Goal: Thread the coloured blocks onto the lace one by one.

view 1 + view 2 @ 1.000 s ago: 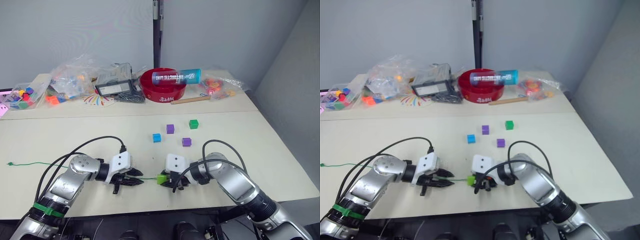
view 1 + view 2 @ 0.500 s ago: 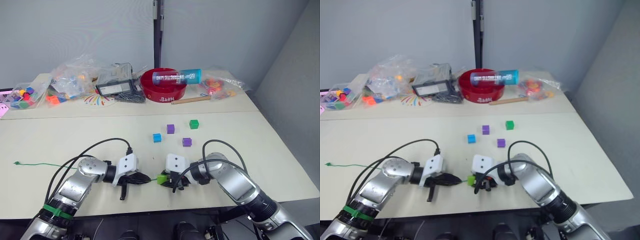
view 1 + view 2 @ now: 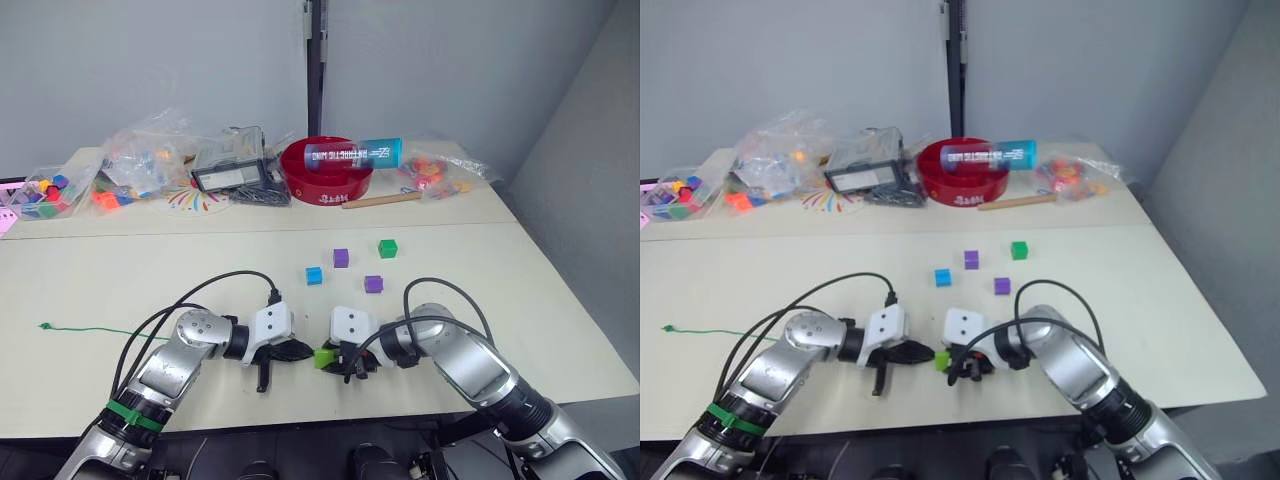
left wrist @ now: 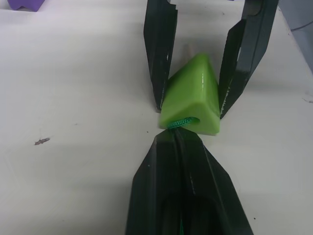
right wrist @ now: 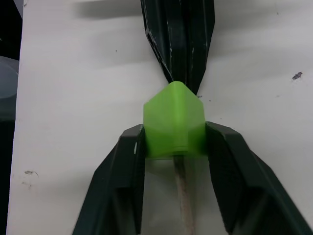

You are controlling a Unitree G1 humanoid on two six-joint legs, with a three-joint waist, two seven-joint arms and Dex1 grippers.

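At the back of the surface [image 3: 560,330], a red bowl [image 3: 326,170] has a blue tube [image 3: 352,153] lying across its top, and clear bags [image 3: 140,160] hold bright pieces, though what each piece is looks too small to tell. The right gripper [image 5: 174,147] has its fingers clamped on the lime green block [image 5: 173,120], with a pale tip [image 5: 182,188] poking out behind it. The left gripper [image 4: 177,137] has its fingers pressed together on the green lace [image 4: 182,121] right at the block's hole, while the sky blue block [image 3: 314,275], two purple blocks [image 3: 341,258] and the dark green block [image 3: 388,247] sit apart further back.
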